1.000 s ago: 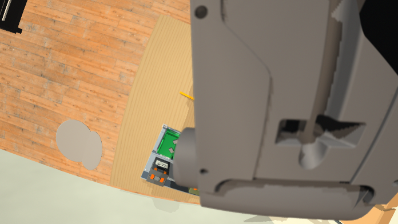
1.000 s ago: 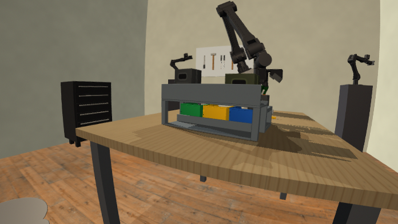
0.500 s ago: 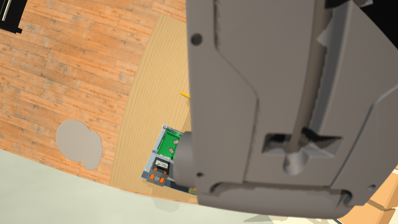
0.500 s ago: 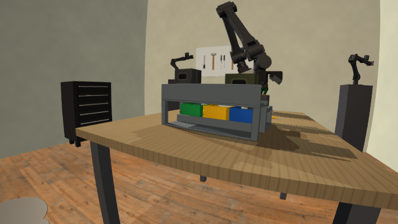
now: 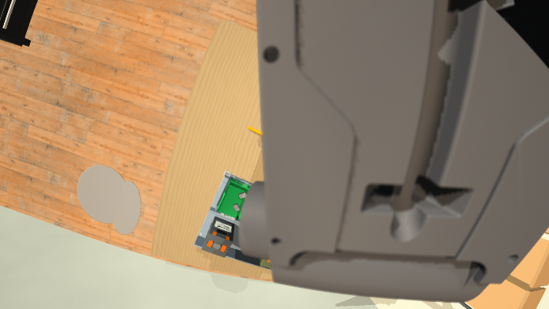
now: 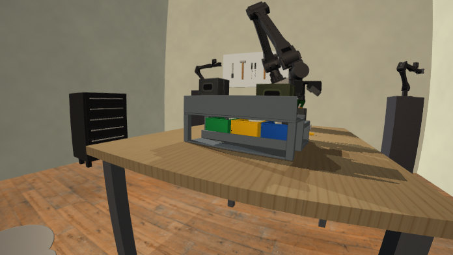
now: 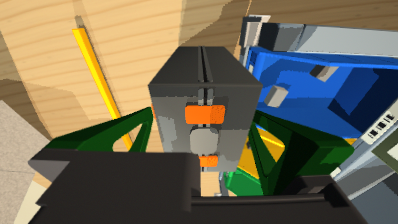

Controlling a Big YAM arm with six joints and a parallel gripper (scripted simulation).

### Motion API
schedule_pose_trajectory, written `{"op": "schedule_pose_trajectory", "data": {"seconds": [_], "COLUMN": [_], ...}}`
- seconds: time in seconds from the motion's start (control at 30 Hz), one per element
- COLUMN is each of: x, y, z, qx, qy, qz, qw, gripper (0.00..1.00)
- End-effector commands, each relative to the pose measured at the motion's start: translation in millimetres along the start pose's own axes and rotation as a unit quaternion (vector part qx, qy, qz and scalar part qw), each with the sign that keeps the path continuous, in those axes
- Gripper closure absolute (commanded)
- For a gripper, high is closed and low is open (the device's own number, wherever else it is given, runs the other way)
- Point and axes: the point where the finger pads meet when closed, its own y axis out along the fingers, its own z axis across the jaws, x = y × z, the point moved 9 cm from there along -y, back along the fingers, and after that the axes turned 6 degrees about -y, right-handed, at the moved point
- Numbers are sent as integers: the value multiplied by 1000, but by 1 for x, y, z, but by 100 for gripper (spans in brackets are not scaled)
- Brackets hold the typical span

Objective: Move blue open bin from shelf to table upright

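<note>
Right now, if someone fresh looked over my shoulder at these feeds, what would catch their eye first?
In the exterior view, the grey shelf on the wooden table, with green, yellow and blue bins in a row. The dark arm bends down at its blue-bin end. In the wrist view, the open gripper hangs over a grey block with orange tabs; the blue bin shows beside it.
</note>
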Motion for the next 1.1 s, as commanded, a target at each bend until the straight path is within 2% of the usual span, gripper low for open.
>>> {"op": "schedule_pose_trajectory", "data": {"seconds": [0.0,0.7,0.73,0.8,0.87,1.07], "x": [-5,-5,-5,-5,-6,-6], "y": [9,9,9,9,10,10], "z": [-10,-10,-10,-10,-4,-4], "qx": [-2,-2,-2,-2,8,8], "qy": [5,5,5,5,1,1], "qz": [0,0,0,0,2,3], "qw": [1000,1000,1000,1000,1000,1000], "gripper": [0,0,100,100,100,100]}}
